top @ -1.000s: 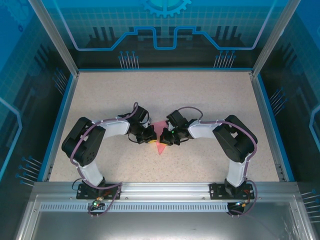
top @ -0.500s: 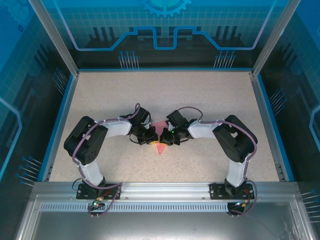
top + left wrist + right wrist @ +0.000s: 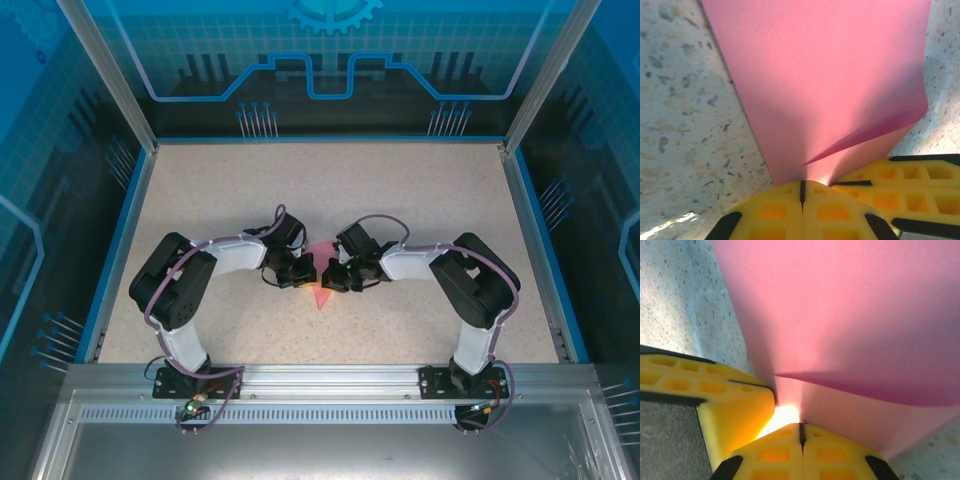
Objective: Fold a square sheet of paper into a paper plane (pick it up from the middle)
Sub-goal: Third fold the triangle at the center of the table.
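1. Paper (image 3: 320, 291) lies at the middle of the tabletop (image 3: 420, 190), between the two arms. From above it shows as a pink-red triangle with its tip pointing toward the arm bases, and a smaller patch shows past the tools on the far side.
2. The left tool (image 3: 300, 272) and right tool (image 3: 333, 275) meet nose to nose over it, just beside each other.
3. Left tool: together and clamped on the paper. In its wrist view the sheet runs right into the seam of the closed yellow jaws, and a flap lifts from that spot in a soft slanting fold.
4. Right tool: also together and clamped on the paper, with the sheet entering its closed seam. An upper layer arches over a lower one and is not pressed flat.
5. Each wrist view has the other tool's yellow tip close alongside, so both pinch near the same spot.
6. Step in hand, as I judge it: mid-fold. The sheet is doubled and narrowed to a point, but the layers stand loose, so it is no finished dart yet.
7. The next move probably calls for the right tool to move away to the right while the left stays nearly still at the paper, then press it down on the tabletop to set a sharp crease.
8. Risk: thin paper may slip, buckle or tear if one tool drags it.
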Available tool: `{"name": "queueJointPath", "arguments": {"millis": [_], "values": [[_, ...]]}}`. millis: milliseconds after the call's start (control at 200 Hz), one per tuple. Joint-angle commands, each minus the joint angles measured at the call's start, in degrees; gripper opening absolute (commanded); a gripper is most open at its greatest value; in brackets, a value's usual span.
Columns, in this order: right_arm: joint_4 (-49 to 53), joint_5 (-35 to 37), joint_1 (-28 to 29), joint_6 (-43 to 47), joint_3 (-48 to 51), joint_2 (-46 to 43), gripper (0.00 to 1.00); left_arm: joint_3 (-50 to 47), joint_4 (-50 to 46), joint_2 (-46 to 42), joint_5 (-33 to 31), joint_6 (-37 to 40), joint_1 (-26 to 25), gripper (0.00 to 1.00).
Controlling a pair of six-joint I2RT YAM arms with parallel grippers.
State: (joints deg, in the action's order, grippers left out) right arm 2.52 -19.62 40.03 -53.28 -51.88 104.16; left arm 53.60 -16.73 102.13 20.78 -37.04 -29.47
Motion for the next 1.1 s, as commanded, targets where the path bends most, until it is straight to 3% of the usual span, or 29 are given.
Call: {"name": "queueJointPath", "arguments": {"millis": [0,415,620,935,1090], "values": [[0.2,0.8,-1.0,3.1,1.1,-2.3,0.05,-0.3,-8.0,2.1,-7.5,2.1,-0.2,0.0],[0.1,-0.2,-2.2,7.2,-1.1,1.9,0.04,2.0,-11.8,4.4,-11.4,3.2,-1.1,0.0],[1.0,3.4,-4.3,6.0,0.5,2.6,0.04,2.9,-14.9,5.9,-14.3,3.6,-1.5,0.0],[-0.5,5.7,-12.4,6.9,3.3,-0.5,0.04,2.6,-16.3,6.7,-15.7,4.2,-1.5,0.0],[2.5,8.4,-11.4,9.6,1.8,-5.3,0.04,2.8,-16.0,6.6,-15.3,4.2,-1.5,0.0]]}}
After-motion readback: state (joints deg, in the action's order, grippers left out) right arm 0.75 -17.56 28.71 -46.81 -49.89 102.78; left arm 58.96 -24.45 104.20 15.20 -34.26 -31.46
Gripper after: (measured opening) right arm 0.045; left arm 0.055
